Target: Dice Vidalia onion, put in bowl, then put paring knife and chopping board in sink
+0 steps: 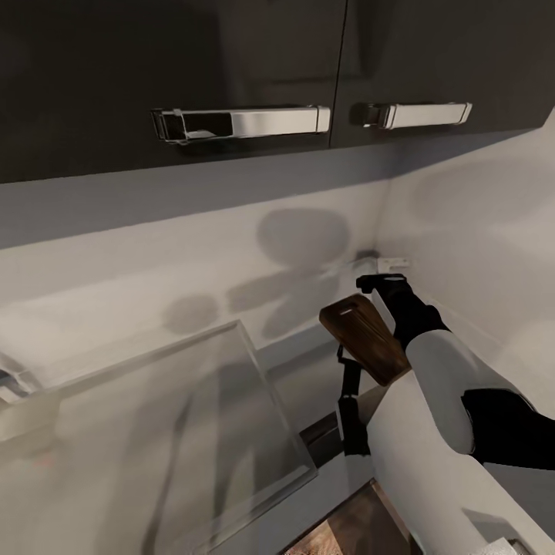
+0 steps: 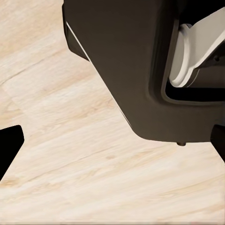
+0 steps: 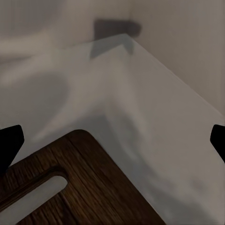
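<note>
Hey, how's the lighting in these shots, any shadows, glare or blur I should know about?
Head view: soft grey shadows on the wall, bright glare on the chrome cabinet handles, and the glossy countertop mirrors the arm faintly. Right wrist view: hazy shadows over the countertop; the board looks sharp. Left wrist view: evenly lit pale wood floor, no glare.

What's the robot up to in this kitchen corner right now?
Its right arm is stretched toward the corner of the grey countertop, under dark wall cabinets. The right gripper is by a dark wooden chopping board, which it isn't holding; its fingers are wide open. The right wrist view shows the board's slotted handle end over the countertop. The left gripper points down at a pale wooden floor, holding nothing visible.
</note>
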